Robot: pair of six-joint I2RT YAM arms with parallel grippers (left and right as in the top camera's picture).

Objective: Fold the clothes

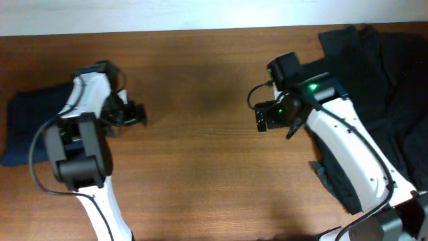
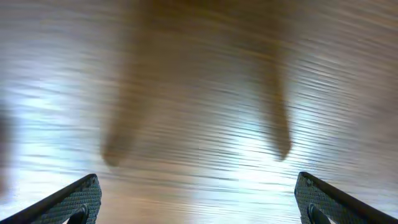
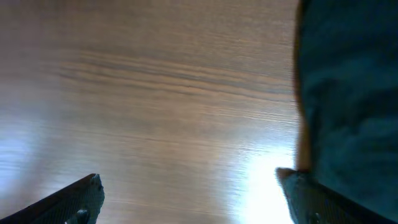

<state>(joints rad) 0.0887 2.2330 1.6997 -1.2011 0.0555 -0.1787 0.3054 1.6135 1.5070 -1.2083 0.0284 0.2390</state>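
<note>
A folded navy-blue garment lies at the table's left edge, partly hidden by my left arm. A pile of black clothes covers the table's right side; its dark edge shows at the right of the right wrist view. My left gripper is open and empty over bare wood, just right of the navy garment; its two fingertips show wide apart in the left wrist view. My right gripper is open and empty over bare wood, left of the black pile; in its wrist view nothing is between the fingers.
The wooden table spans the view, with a white wall strip along the back edge. A dark fold of cloth lies under my right arm near the front right.
</note>
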